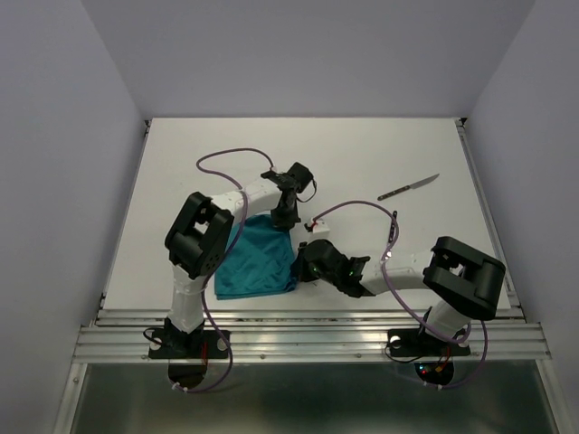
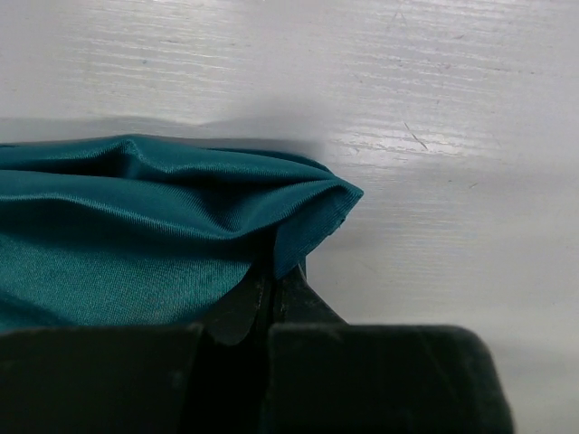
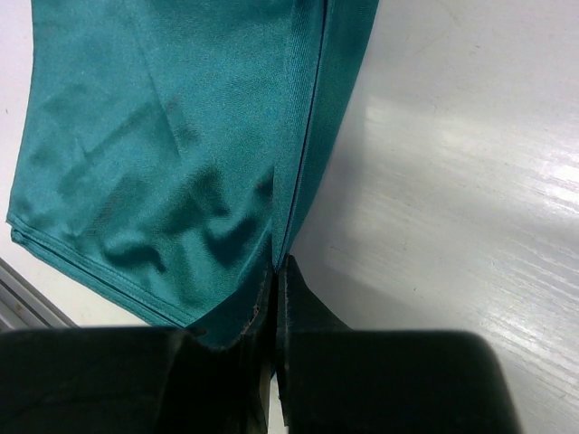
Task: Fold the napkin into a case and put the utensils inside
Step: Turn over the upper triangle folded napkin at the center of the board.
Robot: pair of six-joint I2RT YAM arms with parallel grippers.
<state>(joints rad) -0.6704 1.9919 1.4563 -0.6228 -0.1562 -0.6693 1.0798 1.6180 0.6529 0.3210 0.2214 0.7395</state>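
The teal napkin (image 1: pixel 258 262) lies in a doubled-over, roughly four-sided sheet on the white table, between the two arms. My left gripper (image 1: pixel 283 224) is at its far right corner, and in the left wrist view the gripper (image 2: pixel 271 271) is shut on that bunched corner of the napkin (image 2: pixel 136 226). My right gripper (image 1: pixel 301 262) is on the napkin's right edge nearer the front. In the right wrist view it (image 3: pixel 279 267) pinches the layered hem of the napkin (image 3: pixel 163 136). Of the utensils, a knife (image 1: pixel 409 187) with a dark handle lies far to the right, apart from the cloth.
The white table (image 1: pixel 362 149) is walled by grey panels on the left, back and right. Aluminium rails (image 1: pixel 308 330) run along the near edge, close to the napkin's front corner. Purple cables (image 1: pixel 217 163) loop off both arms above the table.
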